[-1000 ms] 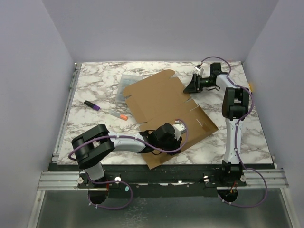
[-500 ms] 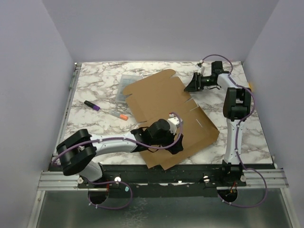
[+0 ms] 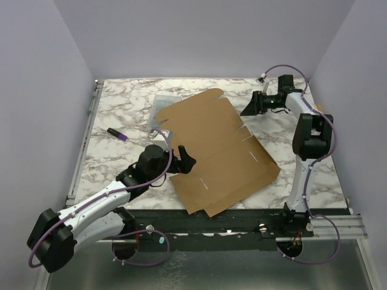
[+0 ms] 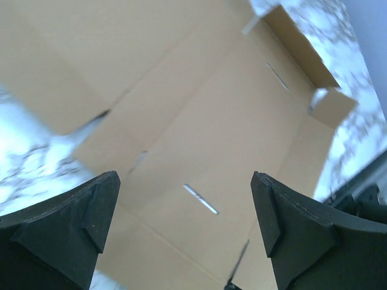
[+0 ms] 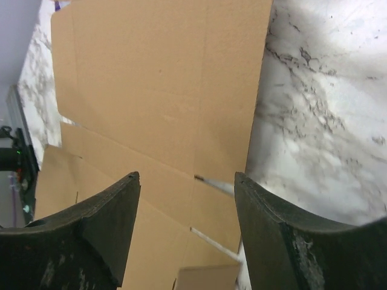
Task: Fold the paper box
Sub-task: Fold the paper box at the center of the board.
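The paper box [image 3: 221, 148] is a brown die-cut cardboard sheet lying nearly flat in the middle of the marble table, with slits and flaps showing. My left gripper [image 3: 187, 160] hovers at the sheet's left edge with its jaws wide open and nothing between them. In the left wrist view the cardboard [image 4: 181, 90] fills the space beyond the gripper [image 4: 184, 193]. My right gripper [image 3: 244, 112] hangs open by the sheet's far right edge. The right wrist view shows the cardboard [image 5: 151, 78] below the gripper [image 5: 187, 187], with no contact.
A purple marker [image 3: 118, 134] lies on the left of the table. A clear plastic case [image 3: 162, 104] sits at the sheet's far left corner. Grey walls enclose the table, and a metal rail [image 3: 205, 225] runs along the near edge.
My left gripper opened wide and drew back leftward from the sheet's near middle to its left edge. My right gripper shifted slightly right and opened a little more.
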Controlling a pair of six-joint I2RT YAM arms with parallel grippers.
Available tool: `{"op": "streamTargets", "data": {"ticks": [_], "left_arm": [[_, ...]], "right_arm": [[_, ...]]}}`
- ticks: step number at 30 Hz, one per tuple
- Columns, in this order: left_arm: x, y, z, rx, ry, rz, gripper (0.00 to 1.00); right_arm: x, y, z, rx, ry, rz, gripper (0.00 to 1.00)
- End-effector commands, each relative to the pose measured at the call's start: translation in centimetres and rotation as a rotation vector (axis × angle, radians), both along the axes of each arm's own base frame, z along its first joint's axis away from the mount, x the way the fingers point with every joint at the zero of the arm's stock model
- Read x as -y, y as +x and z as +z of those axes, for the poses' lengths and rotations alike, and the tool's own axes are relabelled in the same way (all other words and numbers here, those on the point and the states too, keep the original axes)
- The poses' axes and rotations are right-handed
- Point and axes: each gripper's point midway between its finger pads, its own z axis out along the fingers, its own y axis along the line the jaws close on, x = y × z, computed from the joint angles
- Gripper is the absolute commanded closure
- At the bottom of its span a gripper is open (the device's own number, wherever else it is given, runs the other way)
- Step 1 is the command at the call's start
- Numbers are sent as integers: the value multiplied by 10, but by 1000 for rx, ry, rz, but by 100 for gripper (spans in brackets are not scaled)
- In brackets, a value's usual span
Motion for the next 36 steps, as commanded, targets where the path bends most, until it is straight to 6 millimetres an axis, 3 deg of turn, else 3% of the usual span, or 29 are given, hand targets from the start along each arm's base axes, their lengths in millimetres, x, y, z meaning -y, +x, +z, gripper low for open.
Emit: {"op": "streamTargets", "data": {"ticks": [1,6,13,21,29,36], "left_arm": [[-43,11,-17,-52,13,206,1],[-61,41,-30,-76,22,312,2],[-83,81,-46,-68,-12,415,7],[-73,103,-53,-55,-94,399,13],[-64,115,-67,-85,-103,386,29],[-54,125,-67,-76,-146,373,52]], "right_arm": [[20,-21,34,151,-132,3,32],[29,-68,36,185,-229,2,32],[48,-117,10,148,-378,-38,32],[71,-132,-17,113,-522,-95,32],[80,-139,-37,79,-579,-108,35],[90,-134,-44,100,-632,-135,48]]}}
